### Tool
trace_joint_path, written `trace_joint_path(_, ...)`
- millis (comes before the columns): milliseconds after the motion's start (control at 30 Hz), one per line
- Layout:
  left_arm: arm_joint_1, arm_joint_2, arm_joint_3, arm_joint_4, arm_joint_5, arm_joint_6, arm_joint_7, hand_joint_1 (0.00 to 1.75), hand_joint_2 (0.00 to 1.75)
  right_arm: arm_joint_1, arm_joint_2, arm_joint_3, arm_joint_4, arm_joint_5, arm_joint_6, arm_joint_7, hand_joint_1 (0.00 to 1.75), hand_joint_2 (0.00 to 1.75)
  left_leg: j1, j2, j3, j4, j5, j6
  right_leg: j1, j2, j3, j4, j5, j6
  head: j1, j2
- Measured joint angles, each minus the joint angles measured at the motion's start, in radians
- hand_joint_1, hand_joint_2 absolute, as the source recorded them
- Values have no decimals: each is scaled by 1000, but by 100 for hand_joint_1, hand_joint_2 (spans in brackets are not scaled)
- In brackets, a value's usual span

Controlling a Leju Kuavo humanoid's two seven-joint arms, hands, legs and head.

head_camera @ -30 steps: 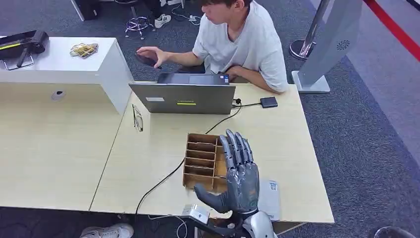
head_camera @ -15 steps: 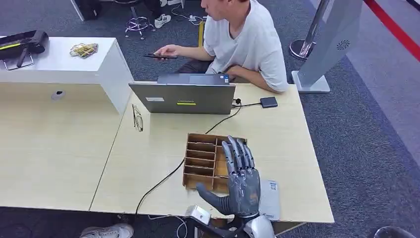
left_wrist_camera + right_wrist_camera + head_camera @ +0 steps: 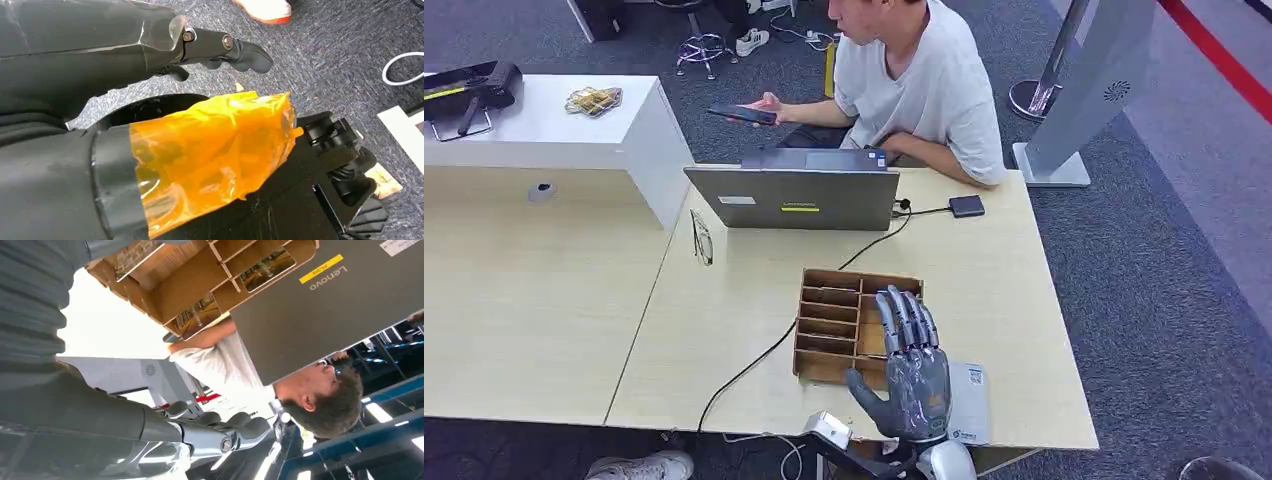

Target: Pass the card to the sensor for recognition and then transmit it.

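Right hand: fingers straight and spread, thumb out to the side, nothing in it. It hovers palm-down over the near right corner of the wooden slotted box, fingertips over the box's right-hand slots. Can't tell from the head view whether they touch the wood; the right wrist view suggests a gap.

Cards: the right wrist view shows picture cards lying in the box's compartments. The grey flat pad with a small label sits at the table edge, just right of the hand and partly under it; I read it as the sensor, not certain. A cable runs from the laptop past the box and off the table's near edge.

Left hand: hanging low by the body over carpet, fingers loosely curled, nothing visibly held.

Step in hand, my read: reach in and pick a card. You'll want to:
- pick one slot and line the fingertips up with it, not straddling a divider
- bring the thumb opposite the fingers before closing; a flat card needs an edge pinch
- lower slowly; the box looks light and may slide if pushed
- keep the wrist off the pad

Person behind the laptop is holding a phone, well clear of your hand.
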Motion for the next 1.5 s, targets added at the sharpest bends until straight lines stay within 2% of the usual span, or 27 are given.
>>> trace_joint_path(733, -1, 0, 0, 0, -34, -8, 1, 0, 0, -45, 18, 6, 9, 9, 15, 20, 0, 175, 0, 0, 0, 0, 0, 0, 0, 0, 0, 0, 0, 0, 0, 0)
trace_joint_path(1267, -2, 1, -2, 0, -51, -20, 16, 0, 0, -98, 23, 10, 60, 69, 80, 68, 0, 175, 0, 0, 0, 0, 0, 0, 0, 0, 0, 0, 0, 0, 0, 0)
trace_joint_path(1500, -3, 3, -10, 0, -63, -27, 18, 0, 0, -137, 23, 9, 77, 88, 134, 95, 0, 175, 0, 0, 0, 0, 0, 0, 0, 0, 0, 0, 0, 0, 0, 0)
